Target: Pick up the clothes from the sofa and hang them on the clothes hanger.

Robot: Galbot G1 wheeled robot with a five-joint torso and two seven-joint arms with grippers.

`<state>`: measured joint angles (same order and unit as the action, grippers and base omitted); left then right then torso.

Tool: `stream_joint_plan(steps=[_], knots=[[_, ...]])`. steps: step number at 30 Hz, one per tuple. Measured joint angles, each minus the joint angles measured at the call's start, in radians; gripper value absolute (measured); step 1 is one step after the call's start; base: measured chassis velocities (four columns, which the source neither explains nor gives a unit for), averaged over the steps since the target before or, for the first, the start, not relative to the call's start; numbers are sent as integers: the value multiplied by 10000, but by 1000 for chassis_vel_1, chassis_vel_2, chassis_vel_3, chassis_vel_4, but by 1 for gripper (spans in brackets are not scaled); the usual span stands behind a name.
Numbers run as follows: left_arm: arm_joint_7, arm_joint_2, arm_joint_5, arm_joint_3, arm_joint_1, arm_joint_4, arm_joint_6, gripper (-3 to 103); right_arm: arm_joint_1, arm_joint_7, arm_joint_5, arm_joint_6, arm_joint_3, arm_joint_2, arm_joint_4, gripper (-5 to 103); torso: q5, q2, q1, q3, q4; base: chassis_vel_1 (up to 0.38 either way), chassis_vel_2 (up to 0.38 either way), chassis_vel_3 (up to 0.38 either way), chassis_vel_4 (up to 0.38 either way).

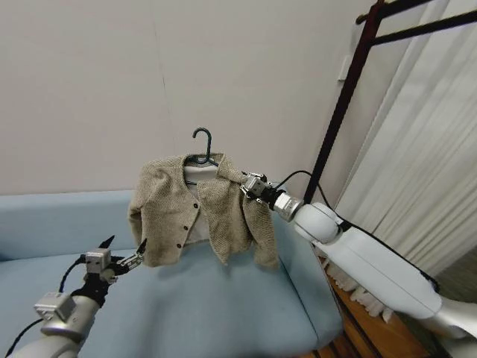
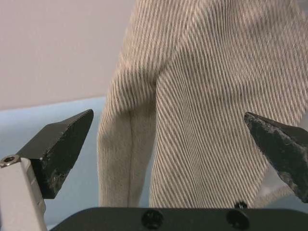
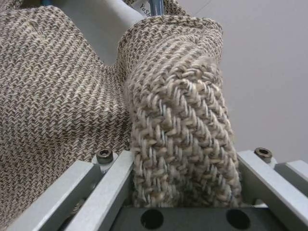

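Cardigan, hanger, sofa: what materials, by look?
Cardigan: matte beige-brown chunky knit, wool-like; coarse herringbone stitches where the right gripper clamps its shoulder. Hanger: dark teal, smooth hook, plastic or coated metal. Sofa: pale blue, smooth matte upholstery, likely fabric. Left gripper hovers open by the sleeve.

The dark green hanger (image 1: 203,145) shows its hook and part of its shoulders and crossbar; the rest is hidden inside the beige herringbone-knit cardigan (image 1: 223,216). The right gripper (image 3: 182,192) has its fingertips buried in a fold of that knit. The dark metal clothes rack (image 1: 341,112) is cut off by the top edge, its foot hidden behind the right arm (image 1: 373,261). A white neck label (image 3: 144,6) is cropped, its print only partly readable.
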<state>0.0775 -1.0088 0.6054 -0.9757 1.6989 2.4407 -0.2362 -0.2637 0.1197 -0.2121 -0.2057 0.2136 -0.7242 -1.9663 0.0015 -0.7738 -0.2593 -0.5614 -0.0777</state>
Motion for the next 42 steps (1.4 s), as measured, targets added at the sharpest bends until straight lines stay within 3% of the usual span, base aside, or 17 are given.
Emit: stream_joint_plan(steps=[5, 9, 10, 13, 16, 17, 18, 22, 29, 31, 33, 34, 38, 42], knots=[[-97, 885, 899, -598, -207, 370, -80, 100, -436, 145, 481, 541, -257, 599, -200, 12, 1, 1, 0, 0, -1, 0, 0, 0, 0], [-659, 2097, 2142, -1570, -785, 342, -322, 100, -1041, 516, 1286, 1761, -695, 1115, -247, 12, 2, 0, 0, 0, -5, 0, 0, 0, 0], [-659, 2097, 2142, -1570, -785, 342, -322, 100, -1041, 516, 1286, 1761, -695, 1115, -247, 12, 2, 0, 0, 0, -5, 0, 0, 0, 0], [-1446, 3074, 2634, -1889, -1545, -64, -552, 100, -1204, 714, 1438, 2496, -904, 1372, -198, 12, -1, 0, 0, 0, -2, 0, 0, 0, 0], [-2857, 4178, 2835, -1908, -2544, -809, -903, 100, -1200, 823, 1474, 3072, -958, 1489, -67, 12, -3, 0, 0, 0, -2, 0, 0, 0, 0], [-2857, 4178, 2835, -1908, -2544, -809, -903, 100, -1200, 823, 1474, 3072, -958, 1489, -67, 12, -3, 0, 0, 0, -2, 0, 0, 0, 0], [-3157, 4400, 2878, -1849, -2762, -977, -1012, 100, -1197, 825, 1484, 3143, -969, 1490, -41, 12, 1, 0, 0, 0, -2, 0, 0, 0, 0], [-5386, 5865, 3152, -875, -4291, -2538, -1474, 100, -1118, 820, 1565, 3532, -1027, 1458, 132, 12, -1, 0, -1, -1, -3, 0, 0, 0, 0], [-6473, 6707, 3535, -258, -4749, -3564, -1118, 100, -1115, 815, 1661, 3604, -1125, 1397, 242, 12, -3, 1, -1, -1, -1, 0, 0, 0, 0], [-7565, 6997, 3702, -230, -4853, -3918, -929, 100, -1130, 814, 1805, 3627, -1139, 1328, 278, 12, -2, 1, -1, -1, 0, 0, 0, 0, 0], [-8170, 7162, 3915, -162, -5024, -4095, -825, 100, -1132, 809, 1907, 3637, -1140, 1261, 300, 12, -1, 0, -1, -1, 0, 0, 0, 0, 0], [-8170, 7162, 3915, -162, -5024, -4095, -825, 100, -1132, 809, 1907, 3637, -1140, 1261, 300, 12, -1, 0, -1, -1, 0, 0, 0, 0, 0], [-9120, 7627, 4729, 793, -6340, -4777, -616, 100, -1026, 807, 2198, 3728, -1108, 1144, 308, 12, -3, 0, -1, -1, -8, 0, 0, 0, 0], [-8975, 8127, 5414, 955, -6710, -5368, -659, 100, -456, 875, 2276, 3811, -684, 817, 484, 12, 0, 1, -1, -1, -3, 0, 0, 0, 0]])
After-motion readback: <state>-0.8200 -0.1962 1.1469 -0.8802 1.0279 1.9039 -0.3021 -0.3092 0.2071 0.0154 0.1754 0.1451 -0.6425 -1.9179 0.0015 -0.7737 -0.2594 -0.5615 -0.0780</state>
